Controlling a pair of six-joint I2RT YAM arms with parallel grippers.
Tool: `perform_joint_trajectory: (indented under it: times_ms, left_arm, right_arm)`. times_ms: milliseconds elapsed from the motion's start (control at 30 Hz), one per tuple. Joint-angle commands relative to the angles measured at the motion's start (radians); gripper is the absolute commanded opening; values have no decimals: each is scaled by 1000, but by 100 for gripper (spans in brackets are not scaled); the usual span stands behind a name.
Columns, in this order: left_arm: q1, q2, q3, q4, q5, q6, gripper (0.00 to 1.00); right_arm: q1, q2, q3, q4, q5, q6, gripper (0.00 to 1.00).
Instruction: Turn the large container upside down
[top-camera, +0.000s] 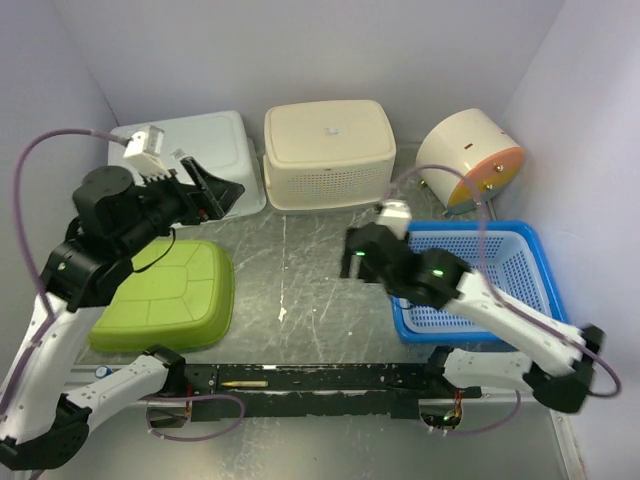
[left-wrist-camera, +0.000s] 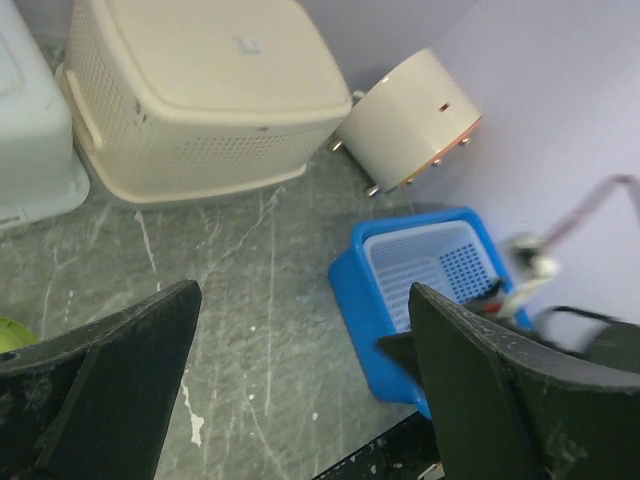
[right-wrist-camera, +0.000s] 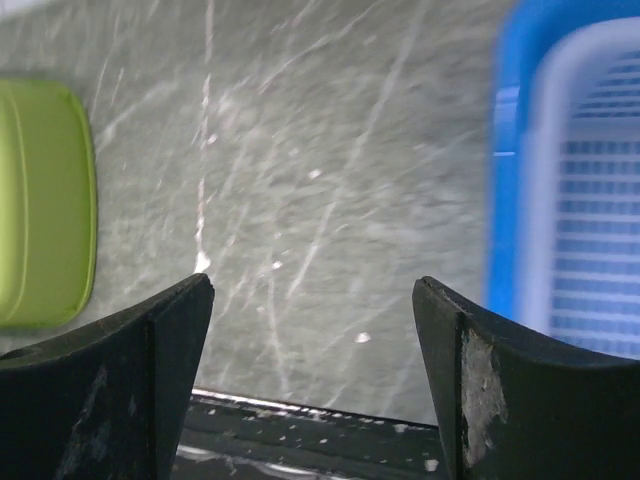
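On the left, the left gripper (left-wrist-camera: 302, 290) hangs in the air with its jaws spread wide and nothing between them. It sits above the back edge of a green container (top-camera: 170, 295), which lies bottom-up on the grey table (top-camera: 300, 270). Behind it, in the far left corner, there's a white tub (top-camera: 205, 150), just beside the large cream container (top-camera: 330, 150). The cream one stands at the back middle of the table, its solid base facing up and its perforated walls running down to a rim on the tabletop. Neither arm is touching it.

Nearer the middle, the right gripper (right-wrist-camera: 312, 283) hovers over bare table, its fingers parted and holding nothing, with the green container off to one side of it and a blue basket (top-camera: 520, 235) close on the other. At the far right a round cream drum (top-camera: 468, 155) lies on its side, behind the blue basket.
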Motion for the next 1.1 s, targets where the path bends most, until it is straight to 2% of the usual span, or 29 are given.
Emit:
perform_joint_trajectory:
  times_ms: [0,100,167,367,533,733,1067]
  left_arm:
    - [-2,71,-122,14,75,-11,95]
    - [-17,99,-223,82,140,-41,93]
    - [-49,118,-262,102,133,-44,93]
    - [-180,193,-272,92,64,-34,93]
    - [-227,207,-273,89,29,-41,93]
    - [-236,196,-285,68,6,-36,94]
    - [-237,198,-289,65,-8,-36,94]
  right_arm:
    - [-105,-256,-75,-179,168,28,78]
    - [-276,-335,-107,-193,109,-46,71]
    - [-389,-336,-121,-182,58,-97,69]
    - [-616,-235,-123,-61,-136,-132,69]
    - [-801,-114,-136,112,-328,-124,69]
    - [-843,-1,-177,245,-447,-142,67]
    - [-845,45,-280,306,-461,-190,65]
